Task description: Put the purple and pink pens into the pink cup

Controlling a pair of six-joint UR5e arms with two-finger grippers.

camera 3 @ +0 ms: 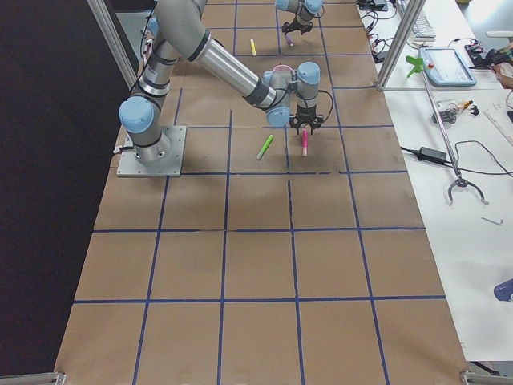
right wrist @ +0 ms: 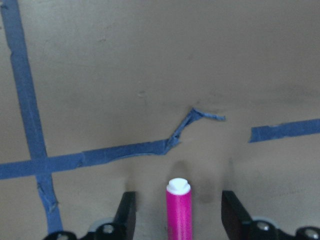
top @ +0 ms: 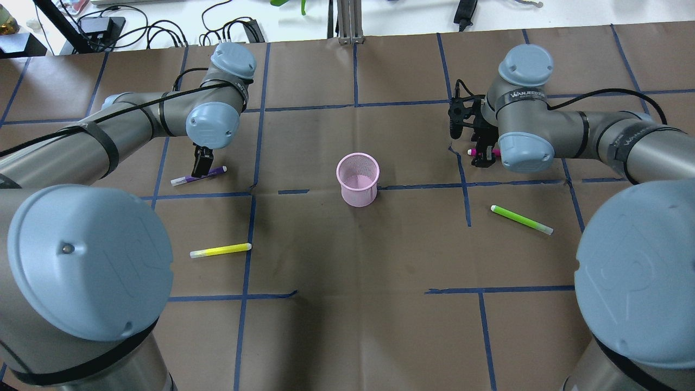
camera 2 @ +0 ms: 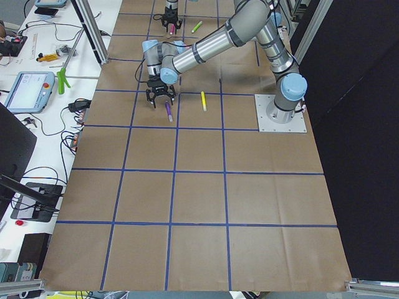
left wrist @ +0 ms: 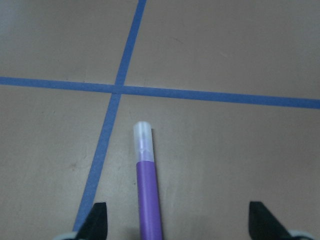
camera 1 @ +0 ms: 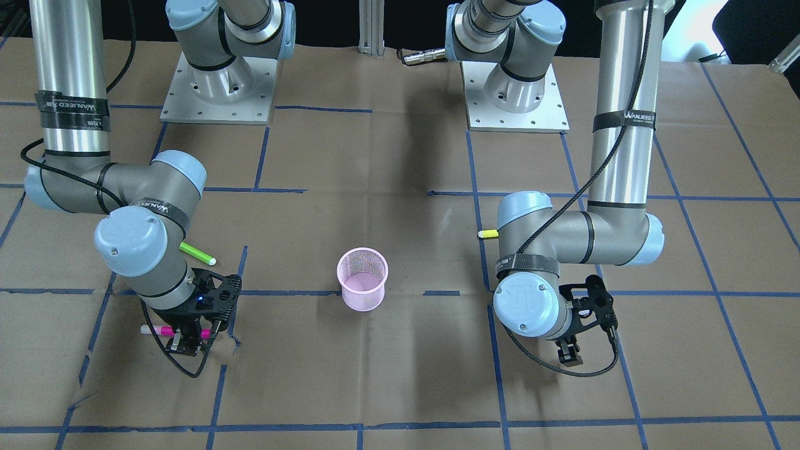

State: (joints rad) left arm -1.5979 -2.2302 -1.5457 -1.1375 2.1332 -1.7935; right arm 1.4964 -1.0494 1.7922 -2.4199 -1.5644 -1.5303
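Over the robot's shoulders, the overhead view gives you the purple pen (top: 198, 176) whole, flat on the tabletop (top: 347, 326) beneath the left end effector (top: 202, 162), while the front-facing view hides most of that pen behind the left arm's wrist. The reverse holds for the pink pen (camera 1: 156, 329): the front-facing view shows it sticking out on both sides of the right end effector (camera 1: 187, 340), whereas from overhead you see only a short stub of it beside the wrist joint. Only the wrist cameras show you the gaps. The left end effector is spread wide, with the purple pen between its fingers and nearer one of them, touching neither. The right end effector is also spread, with the pink pen midway between its fingers and a clear gap on each side. The purple pen has a purple barrel and a translucent whitish cap; the pink pen is magenta with a white end. The pink cup (top: 357, 179) is a mesh cup, upright, mouth open, mid-tabletop between the arms and well apart from both pens. A yellow pen (top: 220, 250) and a green pen (top: 521, 219) lie nearer the robot
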